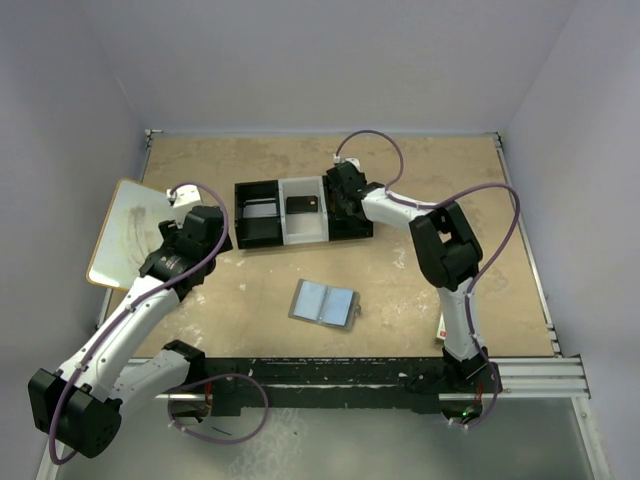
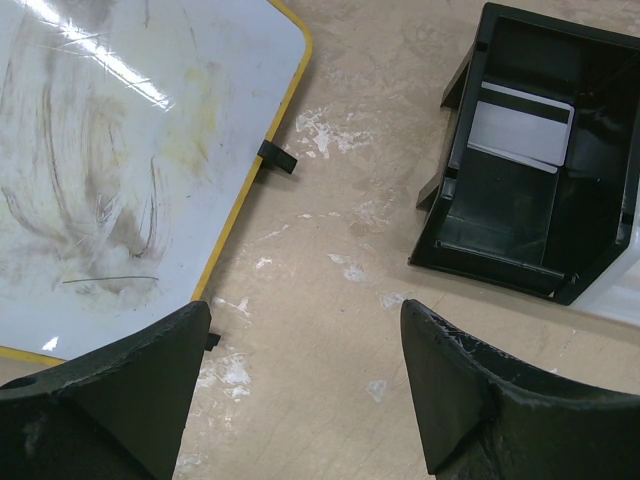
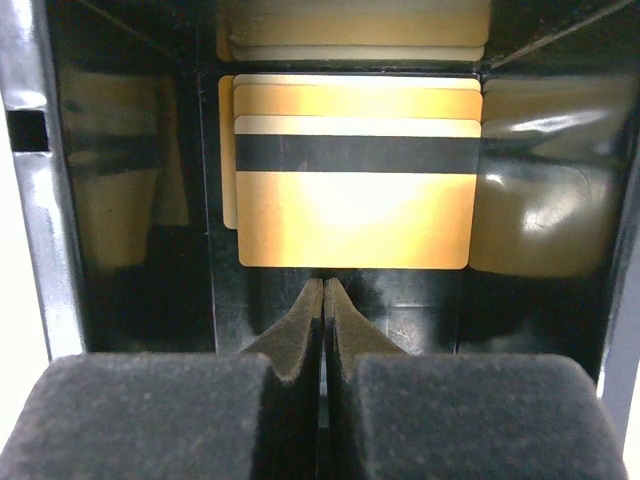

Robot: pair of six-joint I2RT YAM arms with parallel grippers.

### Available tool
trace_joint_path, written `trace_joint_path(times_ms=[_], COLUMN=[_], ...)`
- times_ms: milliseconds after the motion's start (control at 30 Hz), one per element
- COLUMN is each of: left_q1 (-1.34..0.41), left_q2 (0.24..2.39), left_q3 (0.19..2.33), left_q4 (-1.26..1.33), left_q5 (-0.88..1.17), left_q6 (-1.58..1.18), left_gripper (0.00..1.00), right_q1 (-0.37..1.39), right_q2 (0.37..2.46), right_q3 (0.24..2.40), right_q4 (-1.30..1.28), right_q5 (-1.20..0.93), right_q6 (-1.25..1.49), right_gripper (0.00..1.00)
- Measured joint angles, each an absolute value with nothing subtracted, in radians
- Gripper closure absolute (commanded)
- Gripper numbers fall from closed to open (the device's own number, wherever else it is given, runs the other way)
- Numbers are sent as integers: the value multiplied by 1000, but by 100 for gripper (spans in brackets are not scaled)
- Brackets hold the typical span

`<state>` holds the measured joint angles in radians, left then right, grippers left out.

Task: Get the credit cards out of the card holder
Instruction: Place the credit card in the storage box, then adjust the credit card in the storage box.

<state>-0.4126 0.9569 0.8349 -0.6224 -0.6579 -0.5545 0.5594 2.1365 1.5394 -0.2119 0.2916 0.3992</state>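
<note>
Only the right wrist view showed gold cards (image 3: 355, 190) stacked in the tray (image 3: 130, 200) before the right gripper (image 3: 322, 290), jaws pressed together — overhead, the card holder (image 1: 323, 303) lay open mid-table, the left gripper (image 2: 305, 320) hovering well above the table, jaws wide.

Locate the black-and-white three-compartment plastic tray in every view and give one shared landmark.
Top external: black-and-white three-compartment plastic tray at centre, towards the far edge.
Left wrist: upper right, its black end compartment holding a silver striped card.
Right wrist: fills the frame, a black compartment holding gold striped cards.
Landmark: smudged white board with yellow rim, left of the tray; top and left wrist only.
</note>
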Motion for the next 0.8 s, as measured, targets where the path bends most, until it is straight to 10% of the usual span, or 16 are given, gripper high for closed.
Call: trace_joint_path(times_ms=[800], left_q1=[-413], left_q2=[972], left_q3=[835], left_q4=[-622], left_q5=[-658], left_q6=[-553], left_gripper=[25], right_q1=[560], right_q2=[2135], right_q3=[1509], right_q4=[-131], right_q5=[376], right_q6=[421], right_gripper=[92])
